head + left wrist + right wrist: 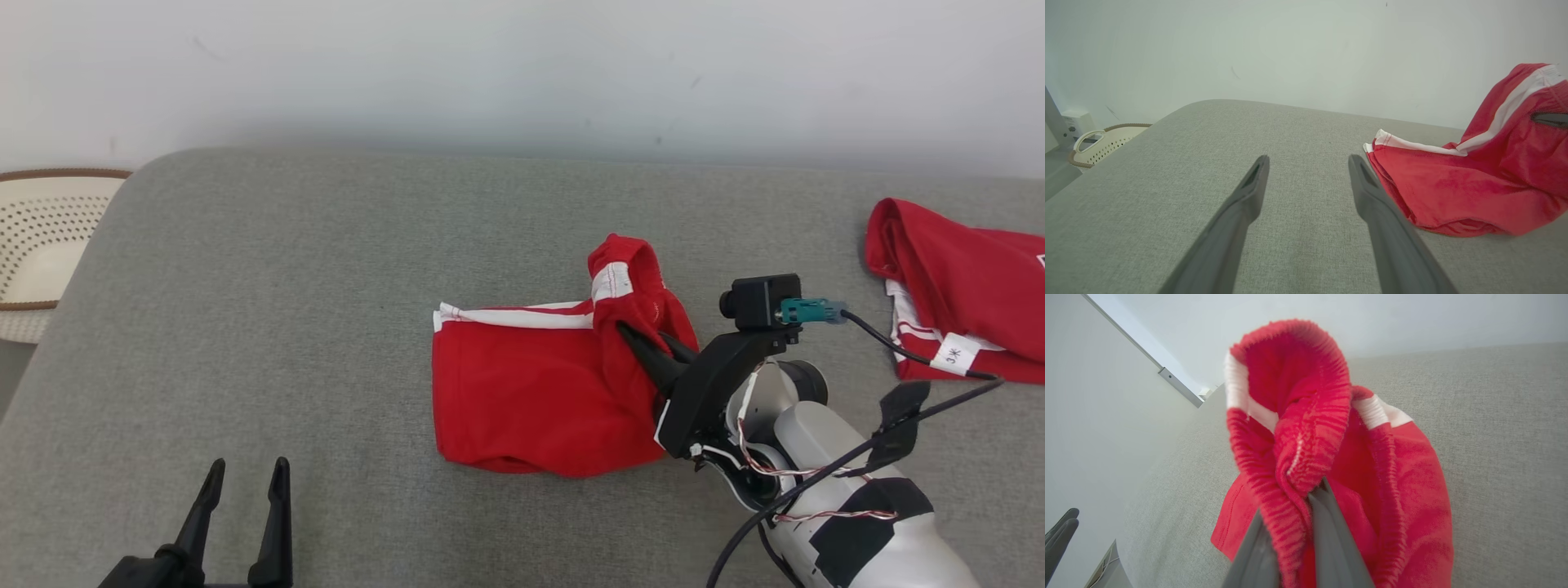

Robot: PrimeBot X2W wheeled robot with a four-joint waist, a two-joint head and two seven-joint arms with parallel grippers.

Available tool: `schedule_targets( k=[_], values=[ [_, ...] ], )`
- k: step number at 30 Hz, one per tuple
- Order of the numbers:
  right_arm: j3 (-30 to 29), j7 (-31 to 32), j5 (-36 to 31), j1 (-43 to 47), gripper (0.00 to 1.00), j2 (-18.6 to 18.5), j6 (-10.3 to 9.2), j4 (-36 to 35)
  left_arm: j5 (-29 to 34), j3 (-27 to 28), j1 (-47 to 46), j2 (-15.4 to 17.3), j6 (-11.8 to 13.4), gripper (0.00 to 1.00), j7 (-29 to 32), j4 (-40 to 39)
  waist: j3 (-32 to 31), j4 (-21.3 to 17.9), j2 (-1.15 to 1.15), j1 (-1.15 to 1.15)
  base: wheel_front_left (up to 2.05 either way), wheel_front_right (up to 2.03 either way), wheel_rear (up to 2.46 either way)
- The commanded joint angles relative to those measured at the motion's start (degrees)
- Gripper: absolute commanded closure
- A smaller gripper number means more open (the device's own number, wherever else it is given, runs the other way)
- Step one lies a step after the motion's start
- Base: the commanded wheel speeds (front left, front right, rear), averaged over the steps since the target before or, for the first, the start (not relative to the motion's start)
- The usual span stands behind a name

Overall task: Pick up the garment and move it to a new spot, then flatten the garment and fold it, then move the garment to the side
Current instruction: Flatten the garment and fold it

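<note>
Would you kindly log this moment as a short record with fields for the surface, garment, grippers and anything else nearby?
surface: grey padded surface
garment: red garment with white stripe, one end raised, the rest lying flat
right gripper: shut on the garment's ribbed waistband
left gripper: open, empty, apart from the garment
nearby: second red garment at far right; cream basket beyond the left edge

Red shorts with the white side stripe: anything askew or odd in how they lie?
Yes. The red shorts with a white stripe lie half flat on the grey padded surface; their ribbed waistband is bunched and raised, pinched in the shut right gripper. A second red garment lies folded at the head view's right edge.
</note>
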Motion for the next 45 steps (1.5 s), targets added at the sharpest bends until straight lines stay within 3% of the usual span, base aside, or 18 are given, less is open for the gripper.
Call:
schedule_targets(
  k=[1,11,21,30,31,32,33,39,45],
  values=[
    [0.5,0.3,0.6,0.2,1.0,0.3,-0.02,-0.5,-0.3,-0.4,0.0,-0.1,0.1,0.0,-0.2,0.2,0.1,1.2,0.0,0.0,0.0,0.0,0.0],
    [2.3,1.2,1.1,-1.6,1.0,3.9,-0.02,2.6,-2.1,-4.6,-0.9,-0.1,0.5,0.0,-0.2,1.2,0.9,5.0,0.0,0.0,0.0,0.0,0.0],
    [1.8,-0.2,-0.4,-4.4,1.0,8.6,-0.02,12.1,-3.7,-8.6,-1.9,-0.1,1.2,0.0,-0.2,1.9,2.3,8.3,0.0,0.0,0.0,0.0,0.0],
    [3.2,-3.3,-1.0,-6.2,1.0,10.1,-0.02,18.8,-4.3,-10.6,-2.6,-0.1,1.7,0.0,-0.2,2.5,2.4,10.1,0.0,0.0,0.0,0.0,0.0],
    [3.4,-3.6,-0.7,-6.2,0.73,10.2,-0.02,19.1,-4.3,-10.6,-2.6,-0.1,1.7,0.0,-0.2,2.5,2.4,10.1,0.0,0.0,0.0,0.0,0.0],
    [3.6,-4.2,-0.4,-6.3,0.56,10.3,-0.02,19.3,-4.3,-10.6,-2.6,-0.1,1.8,0.0,-0.2,2.6,2.3,10.1,0.0,0.0,0.0,0.0,0.0],
    [4.0,-4.8,-0.3,-6.3,0.03,10.4,-0.02,19.4,-4.3,-10.5,-2.5,-0.1,1.8,0.0,-0.2,2.6,2.3,10.0,0.0,0.0,0.0,0.0,0.0],
    [5.4,-9.8,1.7,-5.3,0.0,10.2,-0.02,16.1,-3.1,-9.3,-1.4,-0.1,1.8,0.0,-0.2,2.6,1.1,8.3,0.0,0.0,0.0,0.0,0.0],
    [3.9,-14.3,2.0,-3.9,0.0,7.0,-0.02,11.5,-2.5,-8.2,-0.6,-0.1,1.7,0.0,-0.2,2.1,0.5,6.8,0.0,0.0,0.0,0.0,0.0]
  ],
)
